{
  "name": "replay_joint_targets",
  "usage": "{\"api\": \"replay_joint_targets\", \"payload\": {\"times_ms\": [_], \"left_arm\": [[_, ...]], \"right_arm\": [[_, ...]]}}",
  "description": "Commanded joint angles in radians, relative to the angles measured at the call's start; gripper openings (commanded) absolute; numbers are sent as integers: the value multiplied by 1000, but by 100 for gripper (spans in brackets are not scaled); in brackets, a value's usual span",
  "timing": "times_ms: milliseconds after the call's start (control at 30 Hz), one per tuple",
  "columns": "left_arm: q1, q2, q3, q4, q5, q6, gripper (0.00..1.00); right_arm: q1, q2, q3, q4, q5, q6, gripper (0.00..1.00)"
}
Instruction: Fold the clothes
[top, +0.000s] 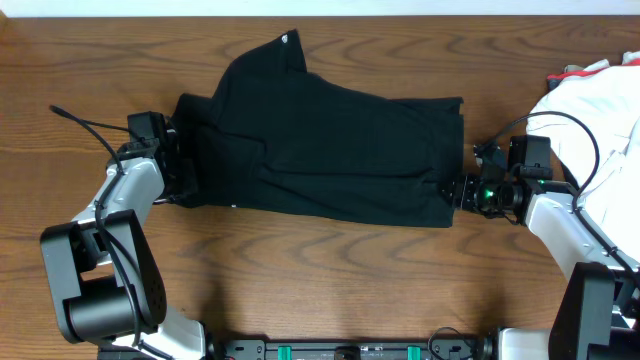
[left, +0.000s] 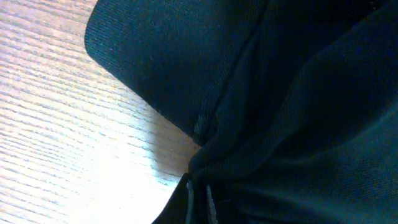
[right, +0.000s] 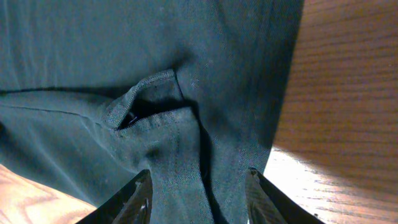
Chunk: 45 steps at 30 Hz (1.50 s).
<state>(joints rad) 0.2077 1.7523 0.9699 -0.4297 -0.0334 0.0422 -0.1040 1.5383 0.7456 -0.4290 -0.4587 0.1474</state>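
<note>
**Right jaws:** two dark fingers (right: 138, 198) at the bottom of the right wrist view. They stand apart, not clamped. Black cloth lies across the gap btwn them.

**Left jaws:** closed, nipping the shirt (top: 320, 150) at the end on the left arm's side. Own view shows cloth bunched close to the lens and bare worktop; fingertips show at the bottom edge.

**Shirt, location:** mid-worktop, laid as a long band running btwn the two arms, one end at each pair of jaws. A point sticks out at the far edge w/ a small white mark.

**Progress (est.):**
- Done: looks doubled lengthwise, w/ a crease line along the band.
- Left: edges uneven, needs smoothing. Crosswise folds to a compact stack not yet made. Approx. early to mid stage.

**Materials:**
- Shirt: matte black, fine knit, limp, soft wrinkles.
- Hemmed flap (right: 146, 93): stitched edge, gapes open like a slit.
- Worktop (top: 350, 270): brown wood grain, smooth, glare patches.
- White cloth heap (top: 600, 110): crumpled, beside the right arm, apart from the shirt.
</note>
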Motion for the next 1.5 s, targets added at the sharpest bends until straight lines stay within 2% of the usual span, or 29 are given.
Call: {"api": "replay_joint_targets", "payload": {"times_ms": [0, 200, 467, 667, 1000, 1167, 1467], "left_arm": [[6, -21, 9, 1, -23, 5, 6], [6, -21, 9, 1, -23, 5, 6], [6, -21, 9, 0, -23, 5, 6], [6, -21, 9, 0, -23, 5, 6], [6, -21, 9, -4, -23, 5, 6], [6, -21, 9, -4, -23, 5, 6], [6, -21, 9, -4, -24, 6, 6]], "right_arm": [[15, 6, -19, 7, -16, -18, 47], [67, 6, -36, 29, -22, -18, 46], [119, 11, -43, 33, 89, -10, 43], [136, 66, -48, 89, 89, 24, 41], [132, 87, -48, 91, 85, 39, 19], [83, 48, -47, 72, 85, 39, 9], [29, 21, -47, 64, 119, 38, 7]]}}
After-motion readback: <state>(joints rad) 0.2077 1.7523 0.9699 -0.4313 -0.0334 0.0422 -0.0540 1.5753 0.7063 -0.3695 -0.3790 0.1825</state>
